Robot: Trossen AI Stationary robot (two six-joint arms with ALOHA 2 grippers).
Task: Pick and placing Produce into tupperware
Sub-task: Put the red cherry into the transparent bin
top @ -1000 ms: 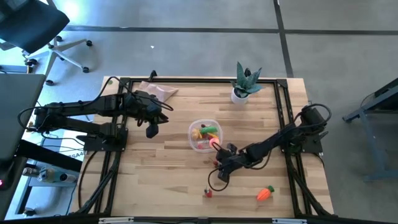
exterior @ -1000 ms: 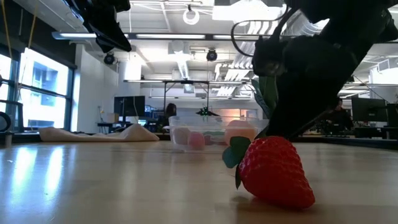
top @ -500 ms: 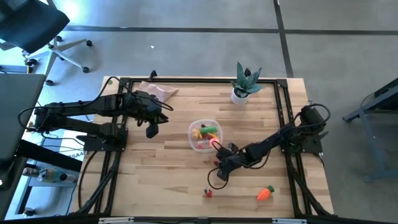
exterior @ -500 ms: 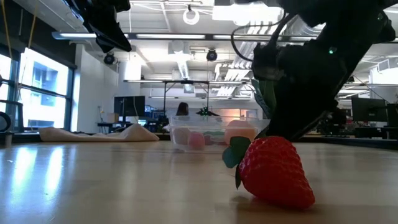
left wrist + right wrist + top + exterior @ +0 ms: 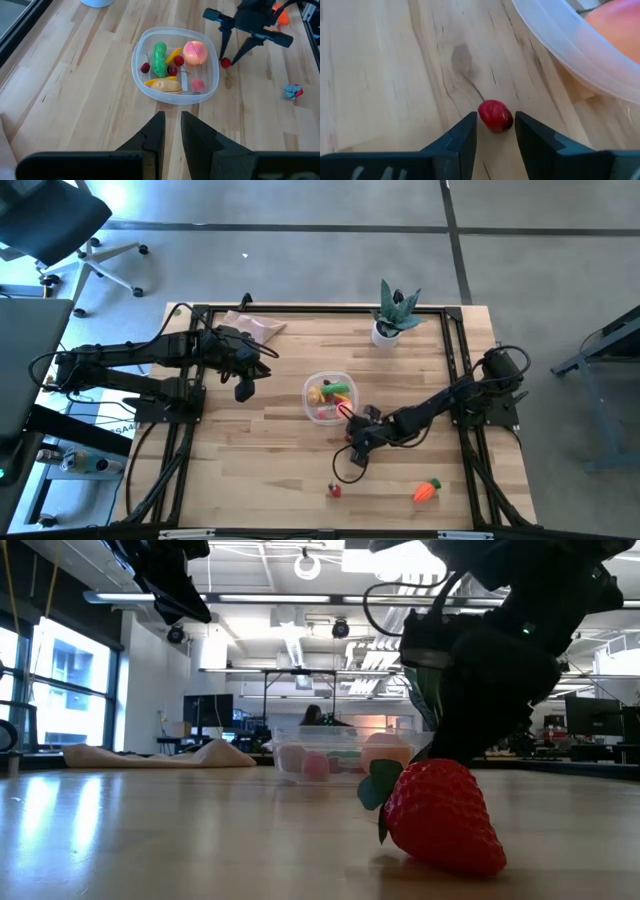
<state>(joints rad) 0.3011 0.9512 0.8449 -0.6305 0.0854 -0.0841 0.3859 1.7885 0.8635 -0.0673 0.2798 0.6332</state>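
Right gripper (image 5: 493,131): parted, nothing grasped.
Cherry (image 5: 495,115): framed between its fingers, just beside the tupperware (image 5: 560,52).
Left gripper (image 5: 171,131): nearly closed, empty, farther off.

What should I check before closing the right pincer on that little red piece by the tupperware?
1. Right pincer open around the small red piece: ok.
2. Piece resting on the table, outside the tupperware: ok.
3. Fingers clear of the tupperware wall: ok.
4. Room left inside the tupperware: ok.
5. Left pincer waiting away from the tupperware: ok.
6. Fingertips low enough to grip: ok.
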